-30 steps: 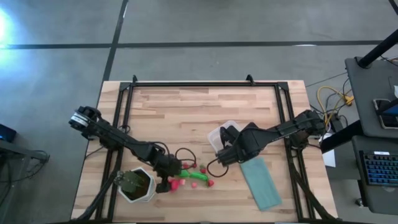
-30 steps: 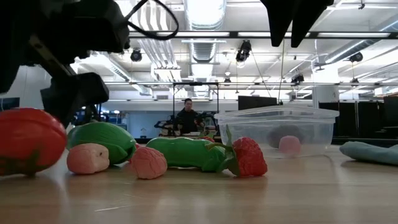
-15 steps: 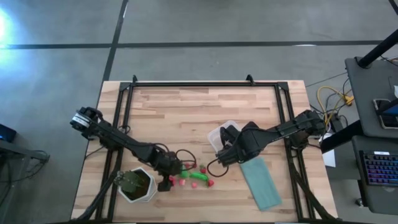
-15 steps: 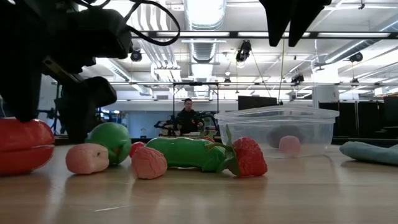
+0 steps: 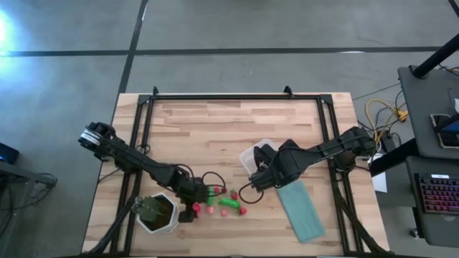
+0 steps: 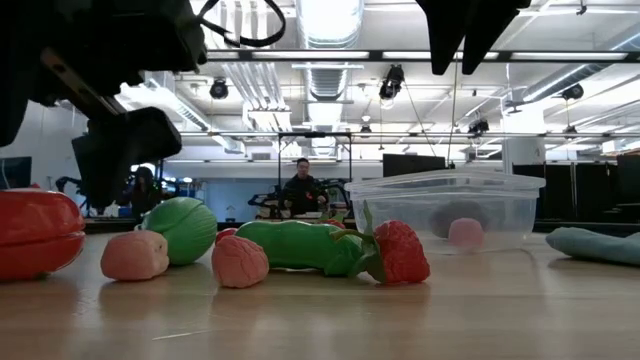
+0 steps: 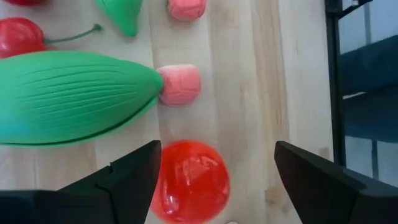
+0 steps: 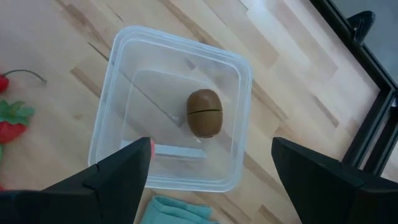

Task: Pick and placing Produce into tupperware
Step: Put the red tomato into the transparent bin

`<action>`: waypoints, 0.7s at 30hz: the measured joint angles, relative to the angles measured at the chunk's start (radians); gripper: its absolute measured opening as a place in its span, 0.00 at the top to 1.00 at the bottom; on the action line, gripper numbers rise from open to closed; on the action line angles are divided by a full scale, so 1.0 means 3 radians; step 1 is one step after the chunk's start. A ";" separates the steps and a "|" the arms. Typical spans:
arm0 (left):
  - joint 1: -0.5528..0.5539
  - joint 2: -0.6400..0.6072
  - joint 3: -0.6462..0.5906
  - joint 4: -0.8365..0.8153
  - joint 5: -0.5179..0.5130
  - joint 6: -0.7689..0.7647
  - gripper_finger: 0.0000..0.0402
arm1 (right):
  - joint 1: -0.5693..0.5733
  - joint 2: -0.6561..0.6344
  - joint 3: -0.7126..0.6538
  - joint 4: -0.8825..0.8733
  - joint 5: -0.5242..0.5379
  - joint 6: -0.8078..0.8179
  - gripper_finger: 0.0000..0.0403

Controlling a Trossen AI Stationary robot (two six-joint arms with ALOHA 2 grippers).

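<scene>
The produce lies near the table's near edge: a red round piece (image 7: 189,183), a ridged green piece (image 7: 74,96), pink lumps (image 7: 180,85), a cherry (image 7: 18,37), a long green piece (image 6: 300,245) and a strawberry (image 6: 400,252). My left gripper (image 7: 217,149) is open and hangs just above the red round piece (image 5: 195,208), one finger on either side of it. The clear tupperware (image 8: 180,112) rests on the table with a brown oval (image 8: 204,112) inside. My right gripper (image 8: 211,146) is open above the tupperware (image 5: 264,145).
A white hexagonal pot with a green plant (image 5: 158,213) stands close to the left gripper (image 5: 188,206), toward the table's left. A teal cloth (image 5: 301,208) lies right of the produce, near the tupperware. Black frame rails run along the table's sides. A person stands far behind the table (image 6: 302,188).
My left gripper has dipped to the table beside the red round piece and risen again. The red piece has settled flatter and shifted a little toward the table's left. The ridged green piece has turned about beside it. The right arm has kept still.
</scene>
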 joint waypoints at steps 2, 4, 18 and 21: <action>-0.0001 0.0000 0.0019 -0.0071 0.0001 0.0123 0.26 | 0.0000 0.0000 0.0000 0.0000 0.0000 0.0000 0.19; -0.0006 0.0000 0.0024 -0.0190 0.0004 0.0246 0.26 | 0.0000 0.0000 0.0000 -0.0001 0.0000 0.0000 0.19; -0.0015 0.0039 0.0003 -0.0220 -0.0060 0.0416 0.26 | 0.0000 0.0001 0.0000 -0.0001 -0.0001 0.0003 0.19; -0.0015 0.0039 -0.0033 -0.0218 -0.0083 0.0411 0.26 | 0.0000 0.0001 0.0000 -0.0001 -0.0001 0.0009 0.19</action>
